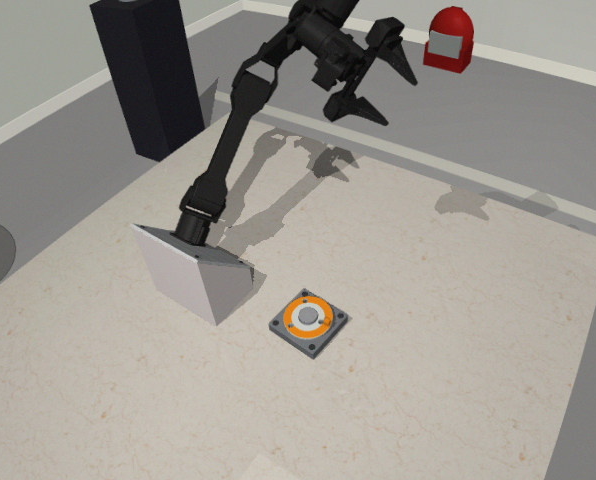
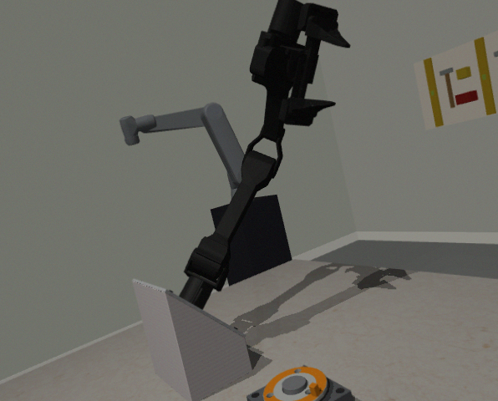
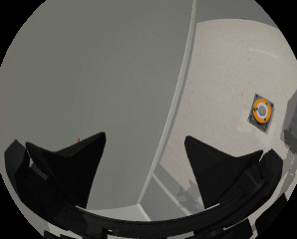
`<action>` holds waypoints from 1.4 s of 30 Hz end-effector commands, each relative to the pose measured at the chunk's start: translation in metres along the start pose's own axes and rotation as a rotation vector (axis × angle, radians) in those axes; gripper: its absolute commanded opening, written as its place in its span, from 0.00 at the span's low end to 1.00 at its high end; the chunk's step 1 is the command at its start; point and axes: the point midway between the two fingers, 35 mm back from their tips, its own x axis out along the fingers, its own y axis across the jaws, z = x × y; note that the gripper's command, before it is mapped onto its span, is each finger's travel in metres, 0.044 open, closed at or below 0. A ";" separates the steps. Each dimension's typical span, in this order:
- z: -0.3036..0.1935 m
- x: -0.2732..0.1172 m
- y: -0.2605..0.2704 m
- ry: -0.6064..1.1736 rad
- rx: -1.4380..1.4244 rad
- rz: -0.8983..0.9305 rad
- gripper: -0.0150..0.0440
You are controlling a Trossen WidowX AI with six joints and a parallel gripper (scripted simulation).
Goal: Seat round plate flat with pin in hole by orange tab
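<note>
Black six-joint arm [image 1: 236,134] rising from a white wedge-shaped pedestal [image 1: 195,279], lower link leaning steeply up and away, elbow bent near the top, forearm and wrist turned sideways. Gripper [image 1: 399,98] held high in the air, jaws spread wide with nothing between them, two dark pointed fingers [image 1: 363,111] aimed out over the marble-patterned table top [image 1: 391,335]. In the exterior view, gripper [image 2: 327,73] near the upper edge, one finger stacked above the other, tips facing the wall with the tool poster [image 2: 470,78]. In the wrist view, gripper [image 3: 145,149] looking mostly at grey wall and the far table edge, both fingers framing the lower part of the picture.

Far below the gripper and well apart from it, back toward the pedestal's side: grey square base [image 1: 308,322] on the table top, orange round plate [image 1: 307,316] on it around a grey central post [image 1: 307,314]. Small orange tab [image 1: 327,321] on the plate's rim, on the side away from the pedestal. Whether the plate lies flat or rides tilted, and where the pin stands, too small to tell. Same fixture at the bottom edge of the exterior view, plate [image 2: 298,383] with tab [image 2: 313,387] raised at its right, and tiny at the right of the wrist view [image 3: 262,111]. No part of the arm touching the plate.

Behind the gripper, a red domed object [image 1: 448,38] on the floor beyond the table; a dark tall block [image 1: 143,72] standing off to the other side.
</note>
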 end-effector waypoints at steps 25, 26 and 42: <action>0.069 0.160 -0.303 0.687 -1.068 -0.677 0.25; 0.069 0.161 -0.311 0.716 -1.093 -0.682 0.25; 0.069 0.163 -0.383 1.003 -1.298 -0.695 0.25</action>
